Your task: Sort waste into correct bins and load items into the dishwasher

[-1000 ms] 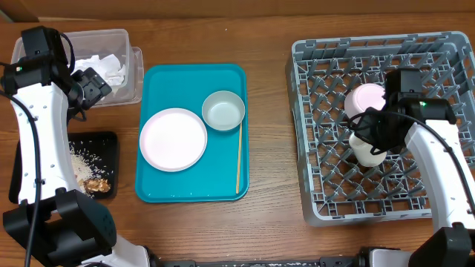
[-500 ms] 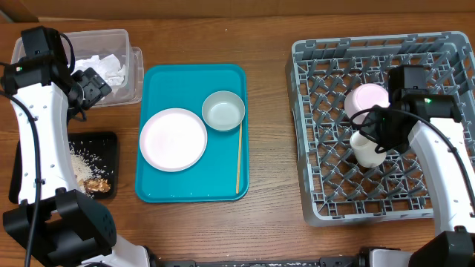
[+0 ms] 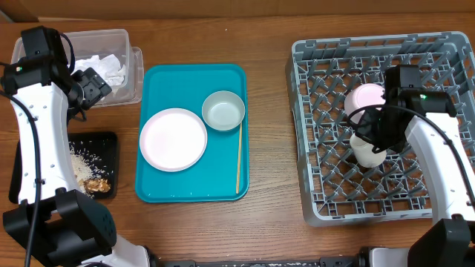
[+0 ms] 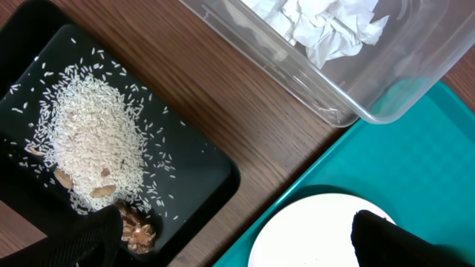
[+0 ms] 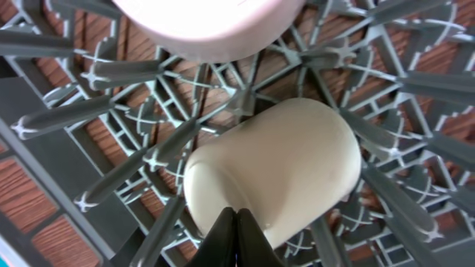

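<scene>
My left gripper (image 3: 93, 85) hangs open beside the clear tub (image 3: 133, 74) that holds crumpled napkins (image 3: 100, 68). In its wrist view the fingers (image 4: 96, 237) straddle the gap between the black tray (image 4: 200, 170), with its rice (image 4: 93, 137) and brown bits (image 4: 137, 230), and the white plate (image 4: 312, 237); nothing is between them. A grey-white bowl (image 3: 223, 110) sits on the teal tray (image 3: 223, 170). Over the grey rack (image 3: 326, 185), my right gripper (image 5: 237, 222) is shut, its tips against the cream cup (image 5: 282, 163) lying among the prongs. A pinkish dish (image 3: 365, 100) rests just behind the cup.
A thin wooden stick (image 3: 238, 159) lies along the teal tray's right side. Bare wooden table separates the teal tray from the rack. The rack's raised walls and prongs surround my right gripper.
My right arm swayed slightly right, then back left, over the cup. The cup has barely moved. The left arm has stayed still.
</scene>
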### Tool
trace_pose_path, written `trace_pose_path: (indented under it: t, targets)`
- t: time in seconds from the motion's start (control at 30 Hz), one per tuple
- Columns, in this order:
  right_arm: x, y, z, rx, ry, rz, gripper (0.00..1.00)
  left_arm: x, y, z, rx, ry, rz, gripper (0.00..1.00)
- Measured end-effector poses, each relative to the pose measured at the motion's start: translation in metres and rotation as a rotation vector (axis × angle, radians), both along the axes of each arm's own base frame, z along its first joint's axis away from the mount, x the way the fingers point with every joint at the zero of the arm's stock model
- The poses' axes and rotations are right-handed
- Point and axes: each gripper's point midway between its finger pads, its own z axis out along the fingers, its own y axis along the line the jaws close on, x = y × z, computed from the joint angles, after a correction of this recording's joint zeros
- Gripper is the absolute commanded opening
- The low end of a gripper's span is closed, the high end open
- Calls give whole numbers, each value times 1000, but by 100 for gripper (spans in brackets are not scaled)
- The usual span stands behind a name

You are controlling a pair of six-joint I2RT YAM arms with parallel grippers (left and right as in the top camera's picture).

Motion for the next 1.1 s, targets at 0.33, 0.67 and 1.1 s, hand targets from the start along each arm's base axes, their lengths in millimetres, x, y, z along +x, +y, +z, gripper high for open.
trace_pose_path:
  t: [0.33, 0.67, 1.1]
  targets:
    - [-10, -17, 3, -91, 35, -124, 4, 0, 0, 0, 0, 0, 0, 100]
    - [-21, -40, 13, -211, 62, -237, 4, 0, 0, 0, 0, 0, 0, 100]
    - [5, 7, 32, -34, -67, -4, 4, 0, 0, 0, 0, 0, 0, 100]
